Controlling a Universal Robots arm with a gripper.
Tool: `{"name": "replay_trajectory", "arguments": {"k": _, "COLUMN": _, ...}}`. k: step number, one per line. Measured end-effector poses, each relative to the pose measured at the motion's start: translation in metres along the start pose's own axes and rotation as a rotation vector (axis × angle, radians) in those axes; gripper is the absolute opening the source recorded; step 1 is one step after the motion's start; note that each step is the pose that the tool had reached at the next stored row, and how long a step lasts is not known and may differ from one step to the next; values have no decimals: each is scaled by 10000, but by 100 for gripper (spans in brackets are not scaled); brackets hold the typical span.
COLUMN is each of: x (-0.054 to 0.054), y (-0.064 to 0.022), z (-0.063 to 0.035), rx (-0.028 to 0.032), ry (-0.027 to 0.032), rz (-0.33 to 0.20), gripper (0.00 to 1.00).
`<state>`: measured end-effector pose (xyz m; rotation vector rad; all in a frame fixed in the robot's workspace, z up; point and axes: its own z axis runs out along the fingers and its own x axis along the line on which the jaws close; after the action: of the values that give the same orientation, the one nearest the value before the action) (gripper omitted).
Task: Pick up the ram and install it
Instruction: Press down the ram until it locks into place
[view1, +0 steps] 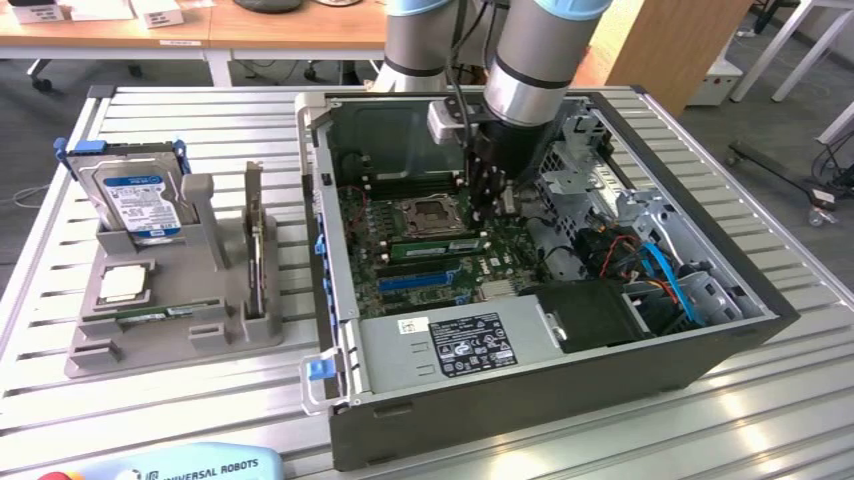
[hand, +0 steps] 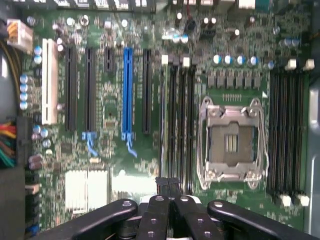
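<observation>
A green ram (view1: 158, 313) stands on its long edge in the grey tray (view1: 94, 355) on the exterior view's left. My gripper (view1: 491, 212) is far from it, reaching down into the open computer case (view1: 534, 400) over the motherboard (hand: 105, 150). It is shut, and its fingertips (hand: 163, 186) are pressed together with nothing showing between them. They hover at the end of the black memory slots (hand: 176, 125) beside the empty processor socket (hand: 230, 142). One green stick stands in a slot next to that socket. A thin board edge (hand: 162, 125) runs along the slot nearest my fingertips.
The tray also holds an upright hard drive (view1: 134, 195), a silver processor (view1: 123, 283) and an upright expansion card (view1: 254, 230). Inside the case are a power supply (view1: 454, 345), blue and orange cables (view1: 667, 275) and a metal drive cage (view1: 587, 160). Case walls surround the motherboard.
</observation>
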<state>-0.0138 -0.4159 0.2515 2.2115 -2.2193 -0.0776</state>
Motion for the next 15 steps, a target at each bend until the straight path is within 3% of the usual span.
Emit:
{"name": "replay_trajectory", "arguments": {"k": 6, "x": 0, "y": 239, "z": 17, "rx": 9, "ry": -2, "rz": -1, "gripper": 10}}
{"name": "replay_trajectory", "arguments": {"k": 15, "x": 1, "y": 413, "z": 30, "rx": 9, "ry": -1, "rz": 0, "gripper": 10}}
